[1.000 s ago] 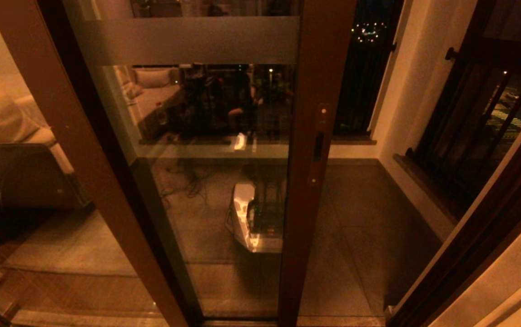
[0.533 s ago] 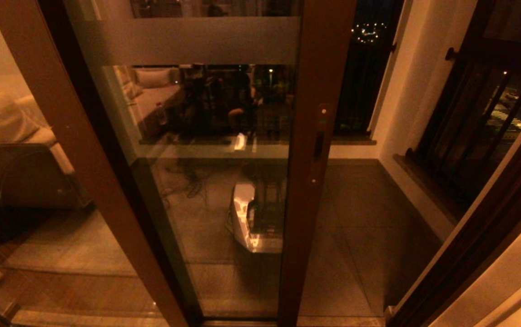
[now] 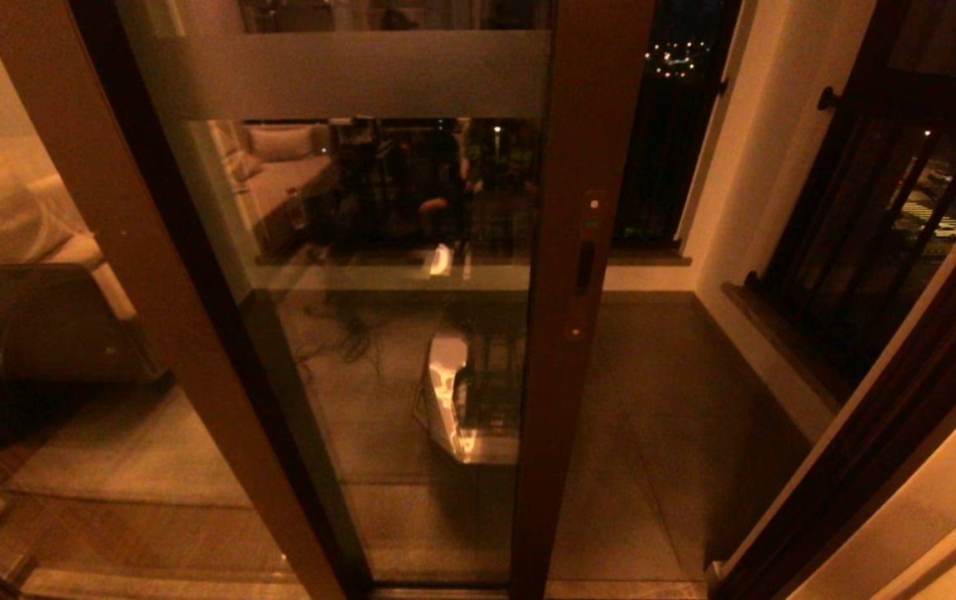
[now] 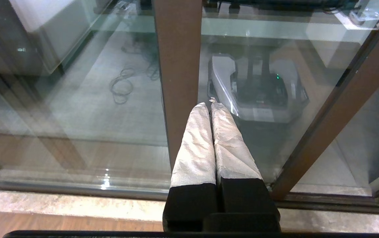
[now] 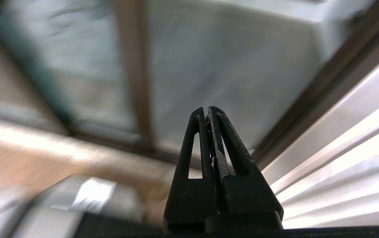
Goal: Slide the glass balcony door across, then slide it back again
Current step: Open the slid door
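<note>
In the head view the glass balcony door (image 3: 394,292) stands partly slid across, its dark brown stile (image 3: 573,292) running down the middle of the frame with the slim recessed handle (image 3: 584,268) set into it. A frosted band (image 3: 344,73) crosses the glass near the top. To the right of the stile the doorway is open onto the balcony floor (image 3: 661,417), with a dark railing (image 3: 869,217) beyond. A second brown frame post (image 3: 136,275) slants down on the left. Neither arm shows here.

In the left wrist view the left gripper (image 4: 210,105) hangs low before the glass balcony door (image 4: 275,66), its white-wrapped fingers (image 4: 197,142) pressed together and grasping nothing. A brown frame post (image 4: 179,66) rises just behind their tips, with the floor track (image 4: 77,190) below.

In the right wrist view the right gripper (image 5: 208,110) is clenched on nothing, its black fingers (image 5: 224,138) meeting at the tips. It points toward the blurred lower door frame (image 5: 133,72) and the floor.
</note>
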Controlling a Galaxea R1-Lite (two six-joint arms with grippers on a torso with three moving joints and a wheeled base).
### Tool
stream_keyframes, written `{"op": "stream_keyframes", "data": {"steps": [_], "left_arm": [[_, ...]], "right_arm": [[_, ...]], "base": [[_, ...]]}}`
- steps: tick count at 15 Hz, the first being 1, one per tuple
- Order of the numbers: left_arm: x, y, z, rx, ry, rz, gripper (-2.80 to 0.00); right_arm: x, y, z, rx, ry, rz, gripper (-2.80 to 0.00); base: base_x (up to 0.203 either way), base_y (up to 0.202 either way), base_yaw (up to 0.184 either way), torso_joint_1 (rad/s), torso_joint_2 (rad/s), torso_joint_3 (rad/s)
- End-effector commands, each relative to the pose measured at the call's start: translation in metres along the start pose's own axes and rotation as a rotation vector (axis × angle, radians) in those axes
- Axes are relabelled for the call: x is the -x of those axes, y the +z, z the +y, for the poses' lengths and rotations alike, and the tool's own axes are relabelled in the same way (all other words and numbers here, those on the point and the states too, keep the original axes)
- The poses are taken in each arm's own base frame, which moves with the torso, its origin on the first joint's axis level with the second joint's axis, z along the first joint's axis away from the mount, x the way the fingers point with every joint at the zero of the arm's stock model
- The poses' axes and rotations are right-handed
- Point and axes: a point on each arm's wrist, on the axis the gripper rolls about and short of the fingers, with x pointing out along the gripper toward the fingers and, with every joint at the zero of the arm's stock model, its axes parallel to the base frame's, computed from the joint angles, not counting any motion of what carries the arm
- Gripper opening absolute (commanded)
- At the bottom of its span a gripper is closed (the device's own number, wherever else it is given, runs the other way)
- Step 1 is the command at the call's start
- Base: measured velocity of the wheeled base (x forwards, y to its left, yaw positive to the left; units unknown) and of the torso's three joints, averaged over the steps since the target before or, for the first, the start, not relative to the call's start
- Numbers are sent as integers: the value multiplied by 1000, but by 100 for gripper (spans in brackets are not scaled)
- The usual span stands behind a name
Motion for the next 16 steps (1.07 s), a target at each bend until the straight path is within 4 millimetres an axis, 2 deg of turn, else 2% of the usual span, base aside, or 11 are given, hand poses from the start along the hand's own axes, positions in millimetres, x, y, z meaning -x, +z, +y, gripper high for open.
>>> {"op": "stream_keyframes", "data": {"steps": [1,3,7,16], "left_arm": [[0,0,0,1,1,1,-280],[0,0,0,1,2,1,-280],[0,0,0,1,-1,2,-280],[0,0,0,-1,2,0,-280]], "right_arm": [[-20,-13,-3,16,-90,-127,-280],[-21,-15,-5,-64,-173,-130,-280],[-21,-14,-5,-134,-173,-142,-280],[-21,-14,-5,-137,-173,-142,-280]], "base": [[0,0,0,0,0,0],[0,0,0,0,0,0],[0,0,0,0,0,0],[0,0,0,0,0,0]]}}
